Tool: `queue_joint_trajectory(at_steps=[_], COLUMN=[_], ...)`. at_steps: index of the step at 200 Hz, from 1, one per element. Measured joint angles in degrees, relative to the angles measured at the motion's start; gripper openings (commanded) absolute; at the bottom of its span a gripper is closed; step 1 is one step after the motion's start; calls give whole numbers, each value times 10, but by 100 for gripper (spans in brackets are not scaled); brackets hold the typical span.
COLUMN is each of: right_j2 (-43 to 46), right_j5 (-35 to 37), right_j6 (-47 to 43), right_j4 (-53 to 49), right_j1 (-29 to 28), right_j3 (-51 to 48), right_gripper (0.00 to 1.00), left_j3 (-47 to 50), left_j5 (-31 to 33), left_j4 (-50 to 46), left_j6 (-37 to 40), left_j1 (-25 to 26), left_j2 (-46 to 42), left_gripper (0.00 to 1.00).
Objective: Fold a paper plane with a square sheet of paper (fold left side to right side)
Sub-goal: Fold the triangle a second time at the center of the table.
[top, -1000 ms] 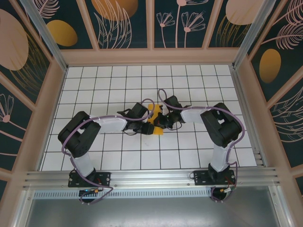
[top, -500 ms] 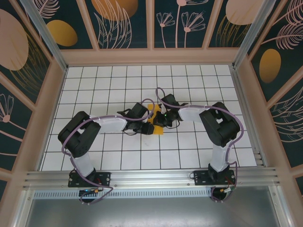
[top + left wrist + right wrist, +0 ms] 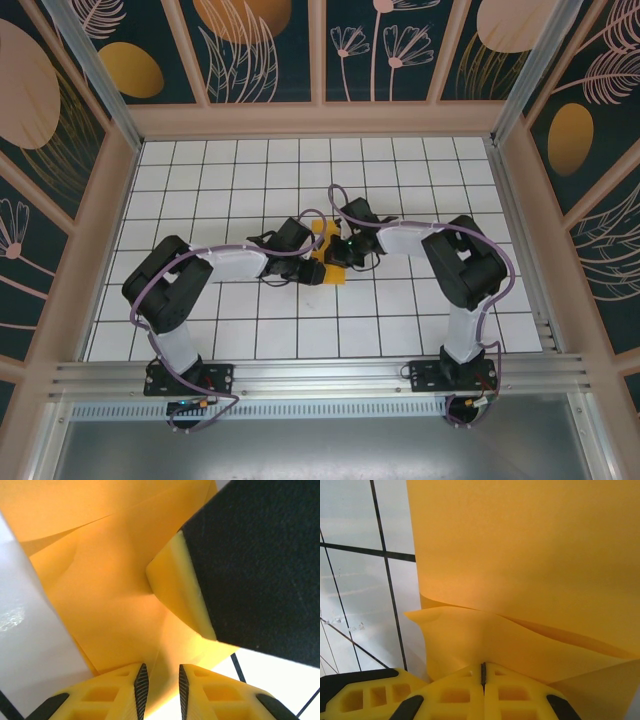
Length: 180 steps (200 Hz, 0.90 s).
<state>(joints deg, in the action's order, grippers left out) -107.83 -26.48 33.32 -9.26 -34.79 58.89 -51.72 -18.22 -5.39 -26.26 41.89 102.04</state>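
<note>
Over the last second only the right arm moved. In the top view its wrist drew in from the right, toward the left and slightly away from the bases. That brought the right gripper (image 3: 338,254) closer to the left gripper (image 3: 316,272) over the middle of the white grid table (image 3: 230,190). The left arm held its place.

The square sheet of paper (image 3: 334,276) lay between the 2 grippers, mostly hidden beneath them, with orange showing on the far and near sides of the wrists. It was no longer flat. The right wrist view showed 1 layer of the sheet (image 3: 520,545) arching up over another, with a soft bend between them rather than a sharp crease.

The right gripper (image 3: 482,672) had its fingers pressed together, tips against the paper. Nothing could be seen caught in the seam. From the left wrist, 1 of those fingers (image 3: 182,592) bore down on the sheet (image 3: 110,590).

The left gripper (image 3: 160,685) stood with its pads slightly apart and a ridge of paper ran into the gap. Whether they pinched it could not be told.

The inward shift suggested the right tip was sweeping along the fold to flatten it, so the left-to-right fold looked laid over but not yet creased.
</note>
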Motion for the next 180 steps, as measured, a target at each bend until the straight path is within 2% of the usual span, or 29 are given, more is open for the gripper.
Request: queue_joint_trajectory(at_steps=[102, 180], right_j2=[1, 1], right_j5=[-2, -3], right_j6=[-28, -35], right_j4=[-2, -4], right_j1=[61, 66], right_j3=[0, 0], right_gripper=[7, 7], left_j3=[5, 3], left_j5=[0, -4], left_j4=[17, 12], left_j6=[-2, -7], left_j1=[0, 0], left_j2=[0, -3], left_gripper=[28, 30])
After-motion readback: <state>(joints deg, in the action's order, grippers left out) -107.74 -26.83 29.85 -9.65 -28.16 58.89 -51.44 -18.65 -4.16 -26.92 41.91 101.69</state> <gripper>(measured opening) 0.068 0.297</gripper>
